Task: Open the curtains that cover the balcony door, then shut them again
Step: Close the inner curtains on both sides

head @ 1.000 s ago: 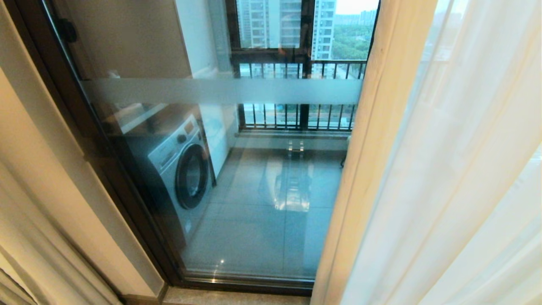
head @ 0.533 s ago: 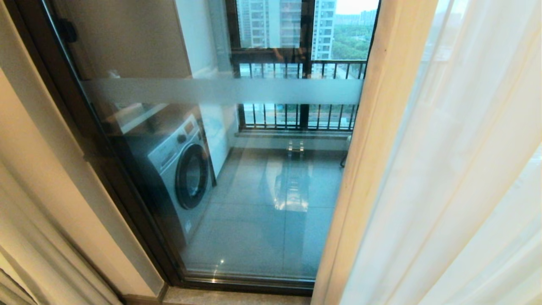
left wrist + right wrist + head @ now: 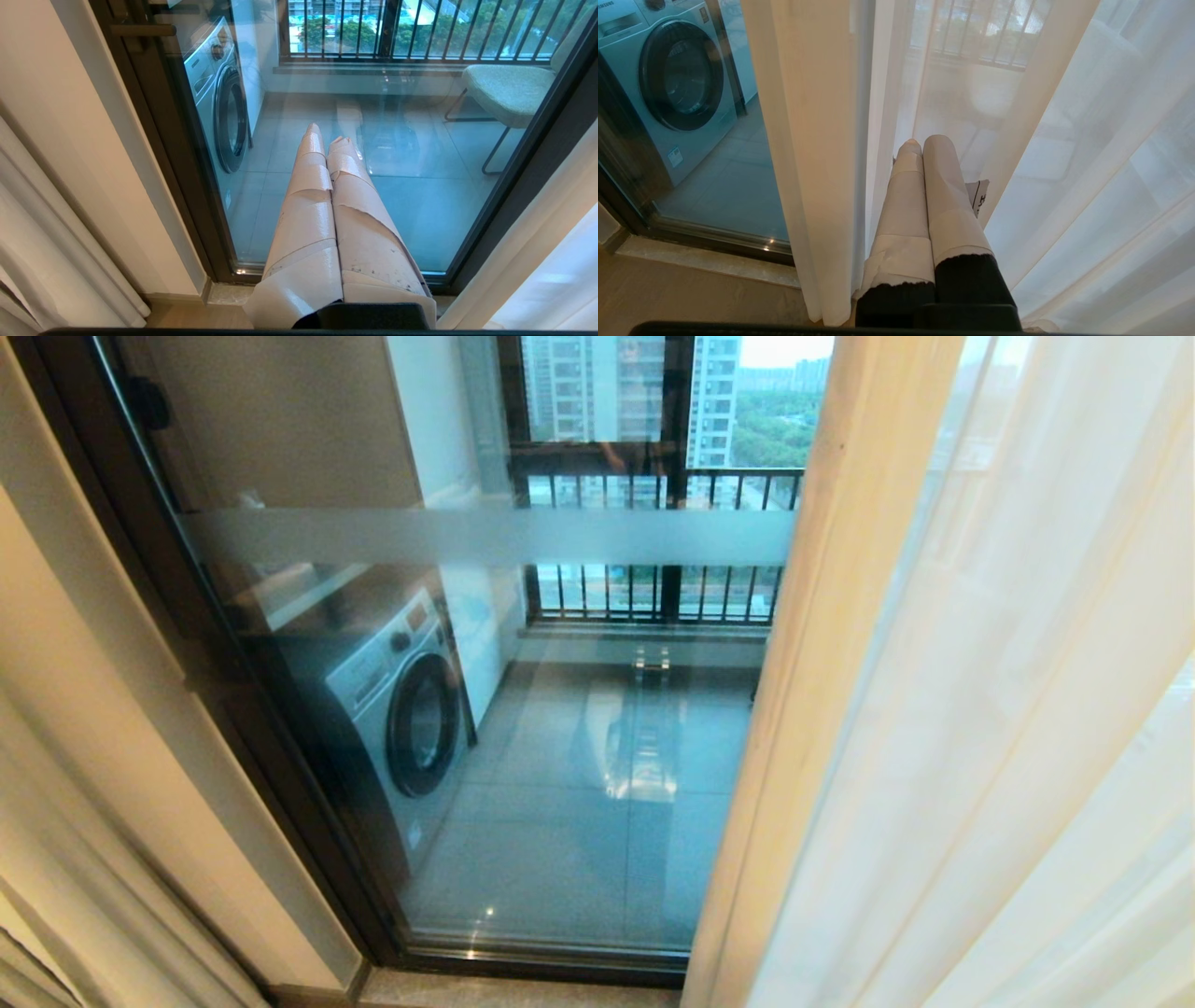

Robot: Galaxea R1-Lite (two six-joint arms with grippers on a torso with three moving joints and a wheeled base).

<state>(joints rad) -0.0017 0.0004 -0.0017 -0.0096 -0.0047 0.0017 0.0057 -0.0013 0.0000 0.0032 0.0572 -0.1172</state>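
The left gripper (image 3: 324, 133) has its taped fingers (image 3: 303, 205) pressed together with nothing between them, pointing at the door (image 3: 327, 116), whose glass stands just beyond the tips. Through it a washer (image 3: 219, 93) shows to one side of the fingers and a chair (image 3: 507, 91) to the other. The right gripper (image 3: 924, 140) is also squeezed shut and empty, its fingers (image 3: 943, 196) reaching into the sheer (image 3: 1064, 163), which hangs around the tips and beyond. The curtain (image 3: 808, 140) hangs just beside those fingers, between them and the bare glass. In the head view the curtain (image 3: 803, 663) covers only the door's (image 3: 523, 728) right edge; neither gripper shows there.
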